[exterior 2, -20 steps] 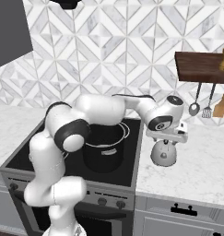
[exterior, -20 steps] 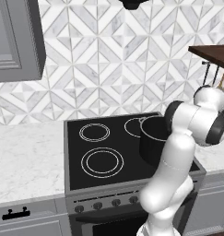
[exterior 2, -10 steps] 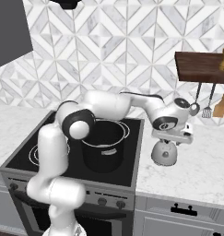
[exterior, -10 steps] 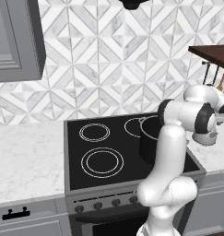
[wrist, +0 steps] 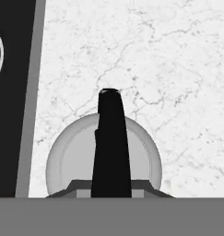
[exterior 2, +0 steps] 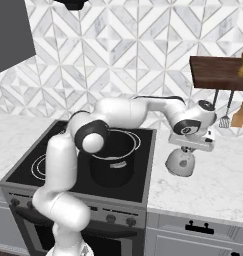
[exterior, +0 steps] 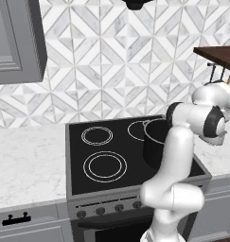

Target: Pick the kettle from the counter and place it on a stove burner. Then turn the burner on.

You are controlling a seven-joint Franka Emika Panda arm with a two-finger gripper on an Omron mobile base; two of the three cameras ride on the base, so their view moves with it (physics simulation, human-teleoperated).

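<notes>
One kettle (exterior 2: 180,162) on the counter (exterior 2: 218,175) now sits right under the lowered claw (exterior 2: 192,145); its grip can't be told.

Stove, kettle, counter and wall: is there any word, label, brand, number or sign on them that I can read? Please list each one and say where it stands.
None: no readable text in any view.
Stove: the front knobs carry no legible marks; the glass has only ring outlines.
Kettle: plain silver, no brand.
Counter: marble veining only.
Wall tiles: a geometric pattern, no writing.
</notes>
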